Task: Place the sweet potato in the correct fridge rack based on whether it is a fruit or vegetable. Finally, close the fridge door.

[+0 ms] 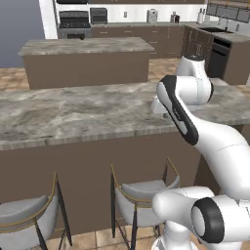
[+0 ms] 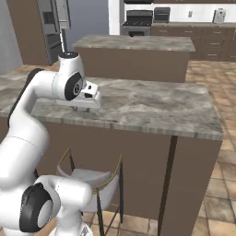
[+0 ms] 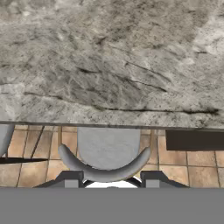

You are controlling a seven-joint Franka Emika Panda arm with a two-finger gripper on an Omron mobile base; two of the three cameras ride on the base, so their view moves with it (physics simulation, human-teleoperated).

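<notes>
Where the sweet potato lies I cannot tell. The gripper [image 2: 83,109] hangs well above the near edge of the counter [image 2: 152,103]. In the hand view its fingertips [image 3: 72,180] stand well apart with nothing between them, so the pincer is open and empty.

I judge the step in hand is still to reach the vegetable and the fridge rack. Far behind the counter, to its left, stands a tall dark grey appliance [image 2: 50,27], probably the fridge. To do this well, the base should drive around the counter with the arm kept high above the slab.

The counter is a long flat slab of grey veined stone on a brown body. Under its near edge stands a stool [image 3: 108,148] with a grey padded seat, a curved back and thin brass-coloured rails.
</notes>
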